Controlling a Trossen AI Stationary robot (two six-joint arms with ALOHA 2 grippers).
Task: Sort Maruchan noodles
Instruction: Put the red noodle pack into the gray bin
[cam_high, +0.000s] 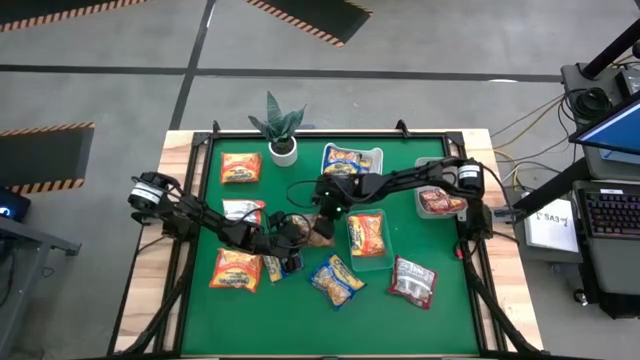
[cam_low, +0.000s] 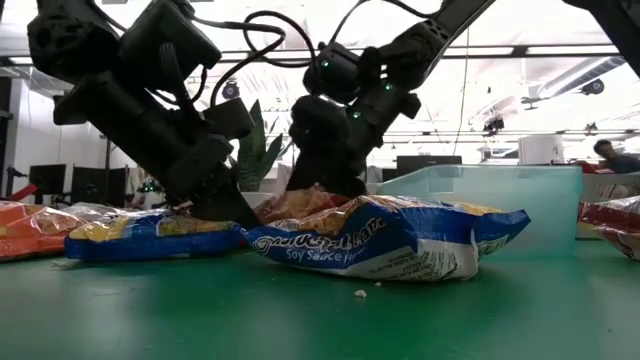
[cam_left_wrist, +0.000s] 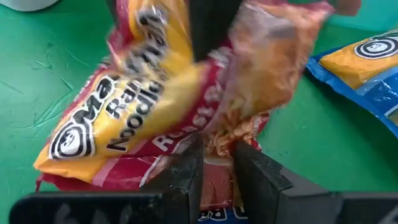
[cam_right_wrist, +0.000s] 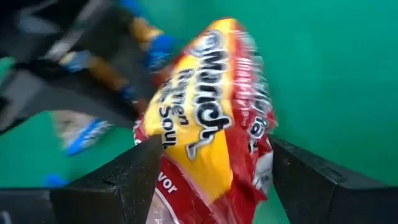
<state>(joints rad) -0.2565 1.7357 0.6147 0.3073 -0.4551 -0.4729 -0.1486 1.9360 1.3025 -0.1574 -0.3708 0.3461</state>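
Observation:
A yellow-and-red Maruchan packet (cam_left_wrist: 143, 118) is between both grippers near the table's middle (cam_high: 318, 228). My left gripper (cam_left_wrist: 217, 177) comes from the left and is shut on its near red end. My right gripper (cam_right_wrist: 214, 177) reaches in from the right, its fingers on either side of the same packet (cam_right_wrist: 211, 124). In the low view the packet (cam_low: 305, 203) shows between the two grippers, behind a yellow-and-blue packet (cam_low: 390, 240) that lies flat on the mat. My left gripper pinches the packet's red end seam (cam_left_wrist: 217, 155) between its two fingers, slanting down low from the table's left. The rest of the packet stretches away from the fingers, crumpled. My right gripper spans the packet across its width: one finger (cam_right_wrist: 140, 171) is against one long edge, the other (cam_right_wrist: 298, 177) by the opposite edge (cam_right_wrist: 267, 155). It comes slanting down from the right.
Other packets lie on the green mat: orange ones (cam_high: 240, 167) (cam_high: 236, 270), a yellow-and-blue one (cam_high: 337, 280), a dark red one (cam_high: 412, 280). There is a clear tray with an orange packet (cam_high: 368, 235), another tray (cam_high: 352, 158), a bin with a red packet (cam_high: 440, 200) and a potted plant (cam_high: 283, 148).

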